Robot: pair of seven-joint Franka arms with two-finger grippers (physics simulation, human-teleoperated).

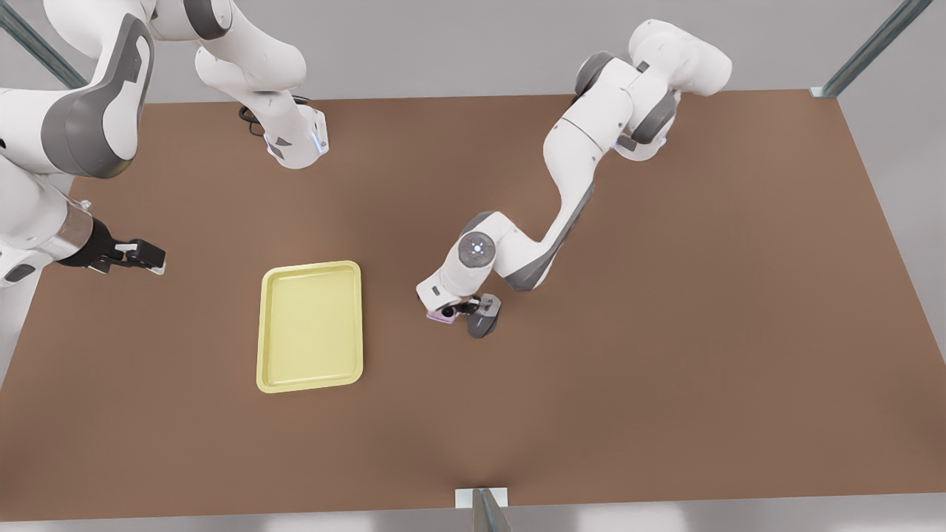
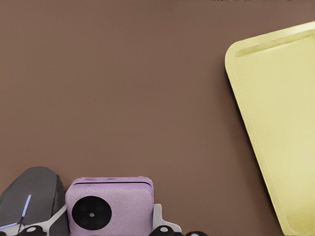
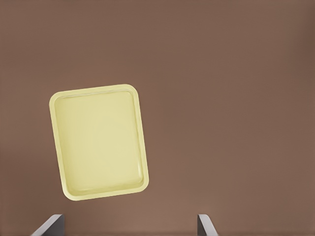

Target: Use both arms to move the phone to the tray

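Two hazards stand out to us, and both sit at the middle of the broad brown table (image 1: 665,369).

The first concerns the white jointed arm reaching in from the far right. Its left gripper (image 1: 458,309) is down at the small pale pink-lilac phone with black round lenses (image 2: 110,206). We cannot tell whether it has clamped the phone or merely straddles it. If the hold is shallow, we judge the phone could slip or twist out on the lift.

The second is the grey oval computer mouse (image 1: 484,319), which lies just beside the phone on its right, seemingly touching the gripper. Any sideways sweep to the right would likely shove it, so we would go up first and then left.

The other white arm waits at the left edge. Its right gripper (image 1: 144,256) is spread wide and holds nothing, hanging above the table well left of the pale yellow rectangular plastic tray with a raised rim (image 1: 310,325). If both arms close on the tray together, they could crowd one another there.

For room, bare table separates phone and tray, with nothing between them. The tray's raised rim is the one edge to clear, since a low carry could catch on it. The tray's floor is bare and far larger than the phone. All the table's edges lie well away from the route.
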